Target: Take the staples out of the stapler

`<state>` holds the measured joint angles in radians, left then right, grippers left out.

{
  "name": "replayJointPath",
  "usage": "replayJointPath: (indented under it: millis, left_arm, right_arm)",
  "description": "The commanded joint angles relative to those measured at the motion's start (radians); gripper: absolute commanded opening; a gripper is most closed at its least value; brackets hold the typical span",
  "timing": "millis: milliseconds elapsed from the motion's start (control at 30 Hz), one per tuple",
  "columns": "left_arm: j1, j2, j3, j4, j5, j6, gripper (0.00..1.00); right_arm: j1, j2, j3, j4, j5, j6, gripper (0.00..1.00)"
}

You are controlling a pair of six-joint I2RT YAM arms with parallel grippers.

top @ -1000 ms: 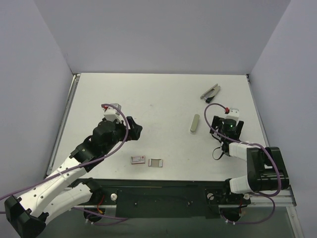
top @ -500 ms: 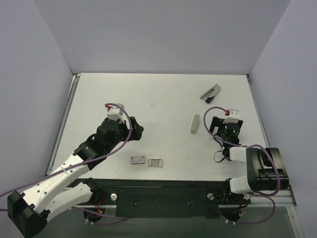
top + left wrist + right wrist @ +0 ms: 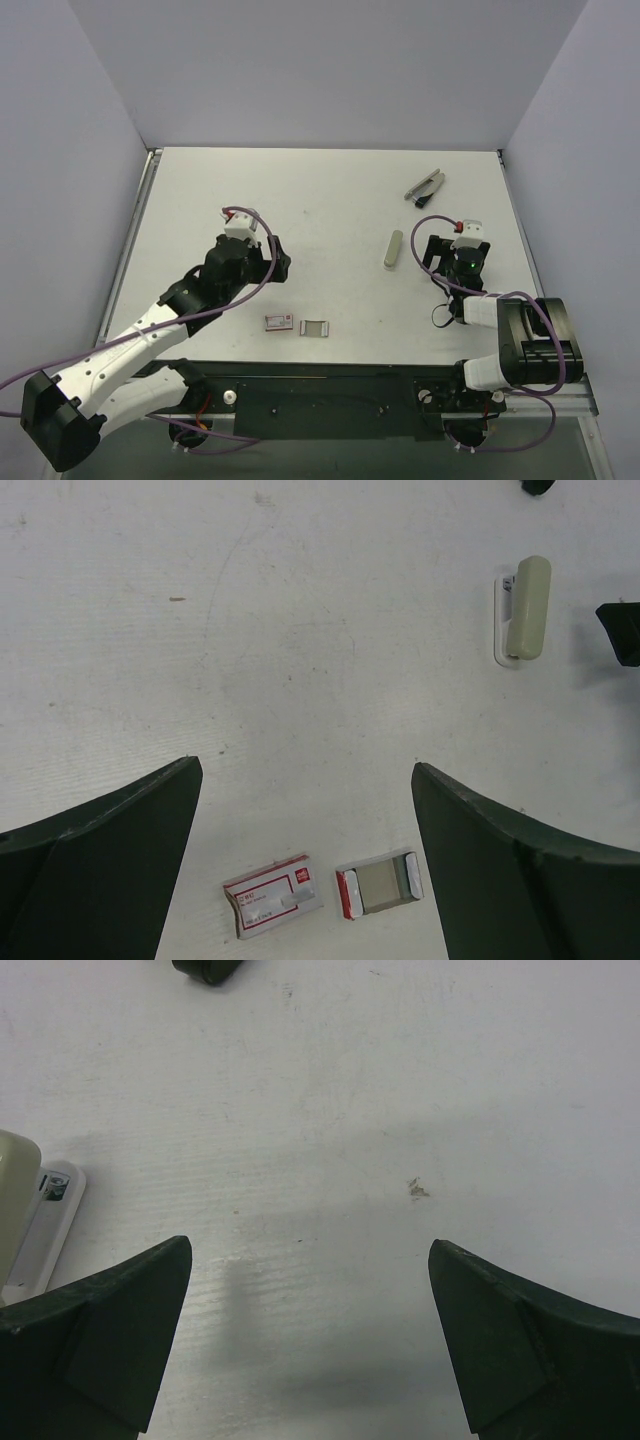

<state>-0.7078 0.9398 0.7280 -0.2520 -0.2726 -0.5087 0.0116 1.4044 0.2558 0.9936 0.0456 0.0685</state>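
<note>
The stapler (image 3: 394,249) lay whole on the table (image 3: 330,190); its pale shell (image 3: 527,605) sat just beside the right claw (image 3: 310,1245), a separate V-shaped metal tool farther back. The left claw (image 3: 305,768) and the right both gaped wide, empty.

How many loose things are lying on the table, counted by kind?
Tools: 2 (pale stapler, V-shaped metal tool)
Small boxes: 2 (red-and-white box, open box)
Total: 4
</note>
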Motion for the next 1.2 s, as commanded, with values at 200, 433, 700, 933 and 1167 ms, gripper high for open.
replayJointPath:
  millis: [200,433,700,933,1167]
  left_arm:
    - [-0.002,-0.027,0.068,0.002,-0.123,0.048,0.97]
    - [-0.002,0.043,0.119,0.016,-0.146,0.095,0.97]
    - [-0.004,0.073,0.102,0.054,-0.102,0.078,0.97]
    - [-0.004,0.063,0.094,0.048,-0.114,0.079,0.97]
    - [-0.004,0.048,0.093,0.042,-0.116,0.076,0.97]
  right_arm:
    - [-0.007,-0.007,0.000,0.066,-0.015,-0.009,1.00]
    - [-0.006,-0.007,0.000,0.065,-0.015,-0.009,1.00]
    - [-0.005,-0.007,0.000,0.068,-0.015,-0.009,1.00]
    - [-0.007,-0.007,0.000,0.066,-0.013,-0.009,1.00]
    - [-0.007,-0.007,0.000,0.065,-0.015,-0.009,1.00]
